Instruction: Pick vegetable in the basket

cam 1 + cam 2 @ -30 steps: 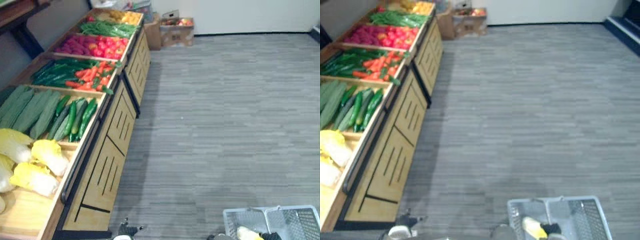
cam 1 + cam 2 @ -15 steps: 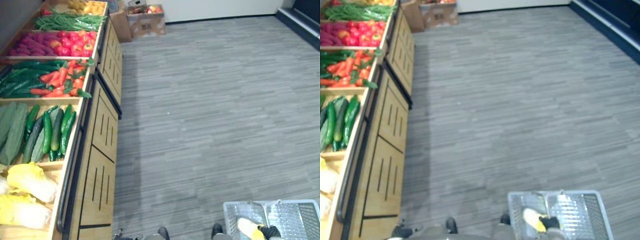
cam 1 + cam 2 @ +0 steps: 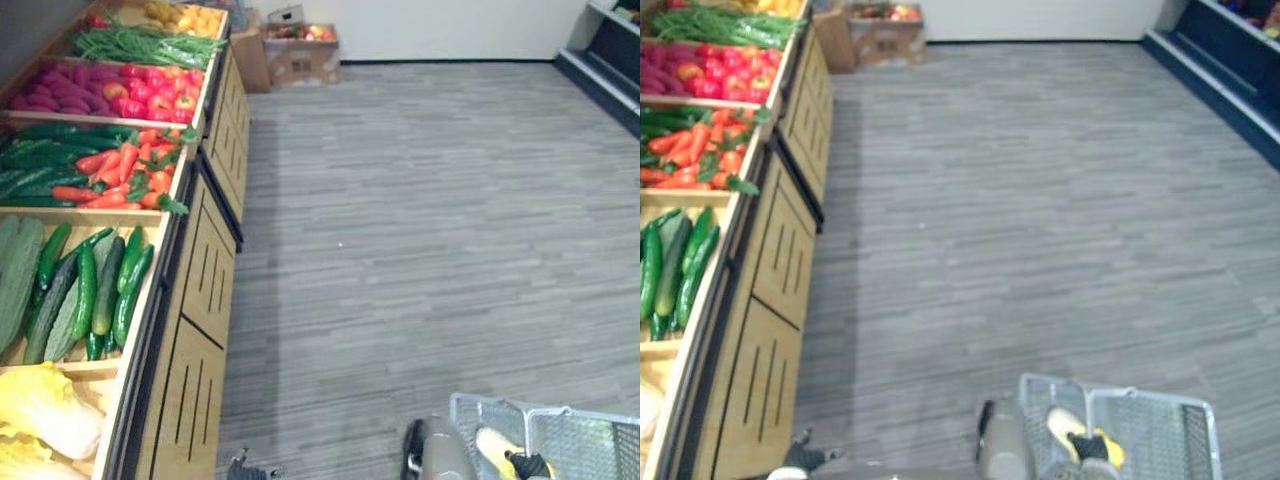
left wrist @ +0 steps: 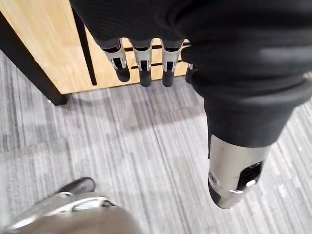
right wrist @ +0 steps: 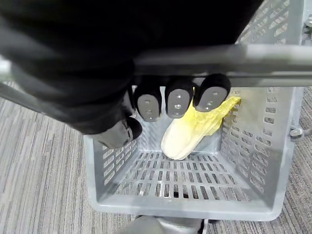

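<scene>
Cabbage (image 5: 187, 131) lies against the basket (image 5: 105, 163) wall; right hand (image 5: 176, 100) grasps its handle (image 5: 273, 56); left hand (image 4: 144, 61) relaxed beside wooden stand (image 4: 44, 44).

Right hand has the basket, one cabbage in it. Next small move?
Probably lift the left hand toward the cucumbers on the stand: it hangs open and empty beside that stand's panel, while the right hand is curled round the basket handle, with the cabbage lying in the basket.

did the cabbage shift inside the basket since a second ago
No: the cabbage still lies at the same end of the basket, by the right hand; the camera moved.
</scene>
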`<state>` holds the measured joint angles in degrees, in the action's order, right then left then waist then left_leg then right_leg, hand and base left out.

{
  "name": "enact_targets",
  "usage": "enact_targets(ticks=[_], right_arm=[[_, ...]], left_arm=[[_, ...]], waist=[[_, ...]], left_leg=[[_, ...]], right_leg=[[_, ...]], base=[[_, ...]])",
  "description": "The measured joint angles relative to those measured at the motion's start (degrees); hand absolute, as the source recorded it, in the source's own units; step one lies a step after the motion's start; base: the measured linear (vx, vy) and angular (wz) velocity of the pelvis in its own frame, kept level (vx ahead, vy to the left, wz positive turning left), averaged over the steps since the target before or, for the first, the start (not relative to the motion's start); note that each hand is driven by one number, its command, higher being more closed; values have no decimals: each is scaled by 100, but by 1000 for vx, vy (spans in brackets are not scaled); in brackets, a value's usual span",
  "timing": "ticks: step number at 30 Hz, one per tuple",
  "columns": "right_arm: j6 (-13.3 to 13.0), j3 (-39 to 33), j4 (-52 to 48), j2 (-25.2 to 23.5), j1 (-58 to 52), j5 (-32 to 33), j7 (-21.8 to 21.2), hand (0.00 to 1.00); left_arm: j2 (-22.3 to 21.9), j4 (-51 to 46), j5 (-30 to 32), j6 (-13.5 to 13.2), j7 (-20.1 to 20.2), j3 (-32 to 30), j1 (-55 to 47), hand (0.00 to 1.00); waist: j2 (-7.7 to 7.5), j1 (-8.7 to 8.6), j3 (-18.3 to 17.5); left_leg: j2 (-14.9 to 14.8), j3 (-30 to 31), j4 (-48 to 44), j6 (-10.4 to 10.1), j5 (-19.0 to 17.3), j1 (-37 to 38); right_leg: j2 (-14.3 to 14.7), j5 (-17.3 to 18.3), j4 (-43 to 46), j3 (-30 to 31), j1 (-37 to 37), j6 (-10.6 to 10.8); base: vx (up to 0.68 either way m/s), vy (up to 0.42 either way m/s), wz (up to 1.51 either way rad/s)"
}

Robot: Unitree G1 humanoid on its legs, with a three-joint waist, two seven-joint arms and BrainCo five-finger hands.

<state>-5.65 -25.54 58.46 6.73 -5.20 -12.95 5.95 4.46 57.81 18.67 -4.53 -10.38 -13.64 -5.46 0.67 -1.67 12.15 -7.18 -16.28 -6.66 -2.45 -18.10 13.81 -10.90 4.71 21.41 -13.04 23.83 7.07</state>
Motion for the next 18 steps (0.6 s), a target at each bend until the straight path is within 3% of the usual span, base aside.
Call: enact_targets(ticks=[1,2,3,4,5,6,7,8,9,10,11,13,16,18], right_arm=[[10,-77,-58,-85,-53,1,-1,100],[23,-112,-98,-121,-103,2,-1,100],[32,-118,-123,-126,-162,2,1,100],[32,-125,-153,-128,-160,2,5,100],[21,-224,-226,-137,-139,-1,-2,100],[8,-341,-252,-150,-120,-10,-14,100],[6,-393,-257,-148,-122,-11,-13,100],[14,-491,-254,-152,-138,-9,-14,100],[26,-536,-254,-154,-164,-9,-9,100],[27,-537,-251,-149,-172,-9,2,100],[35,-530,-246,-133,-169,-10,20,100],[27,-486,-259,-102,-144,-10,57,100],[25,-486,-414,-105,-119,4,113,100],[22,-470,-470,-105,-113,5,113,100]], left_arm=[[-53,-76,0,-1,-1,-94,60,0],[-109,-84,0,-4,-1,-214,120,0],[-187,-80,-1,-2,-5,-313,192,0],[-253,-83,0,-13,-2,-357,241,0],[-386,-92,-1,-35,-4,-408,295,0],[-491,-86,-4,-34,-9,-426,286,0],[-534,-87,-12,-34,-13,-424,287,0],[-595,-113,-28,-34,-25,-423,289,0],[-632,-141,-51,-31,-45,-420,256,0],[-644,-202,-112,-26,-46,-431,241,0],[-639,-335,-213,-33,-51,-431,244,0],[-621,-439,-275,-37,-62,-441,246,0],[-660,-620,-292,-41,-75,-463,247,0],[-659,-697,-381,-40,-84,-465,299,0]], waist=[[-49,-2,-5],[-77,-3,-2],[-27,-7,7],[9,-1,-1],[34,16,-10],[80,-5,-37],[100,-17,-48],[105,-55,-51],[81,-75,-37],[31,-68,-7],[59,32,-4],[26,72,21],[14,108,28],[4,220,30]], left_leg=[[-54,73,65,-156,-69,138],[-143,155,88,-285,-150,245],[-242,207,88,-311,-163,342],[-275,228,16,-305,-122,324],[-377,275,-227,-463,76,291],[-528,412,-716,-487,240,116],[-621,510,-1110,-482,337,-30],[-804,768,-2112,-478,757,-488],[-1004,985,-3224,-538,1440,-1032],[-1107,1048,-3797,-563,1531,-1314],[-1286,952,-4779,-580,1475,-1762],[-1385,641,-5391,-489,1207,-2220],[-1348,67,-5118,-355,871,-2892],[-1267,-341,-4291,-252,783,-3120]], right_leg=[[18,-194,-584,139,-1,-10],[39,-672,-483,182,8,-68],[104,-782,-74,207,97,-174],[110,-507,297,206,234,-267],[106,-54,852,191,391,-379],[107,266,1190,72,372,-470],[116,429,1285,1,298,-495],[125,714,1361,-160,77,-550],[144,922,1335,-284,-217,-639],[173,997,1311,-321,-349,-690],[257,1090,1213,-337,-645,-785],[325,1107,912,-374,-1175,-812],[317,1106,206,-513,-1984,-759],[294,1079,-127,-571,-2298,-636]], base=[[552,-331,51],[490,-335,48],[388,-275,32],[479,-340,17],[472,-358,10],[571,-430,14],[498,-375,37],[588,-405,53],[571,-385,52],[536,-332,19],[419,-203,-13],[399,-141,-15],[345,-10,8],[329,118,6]])
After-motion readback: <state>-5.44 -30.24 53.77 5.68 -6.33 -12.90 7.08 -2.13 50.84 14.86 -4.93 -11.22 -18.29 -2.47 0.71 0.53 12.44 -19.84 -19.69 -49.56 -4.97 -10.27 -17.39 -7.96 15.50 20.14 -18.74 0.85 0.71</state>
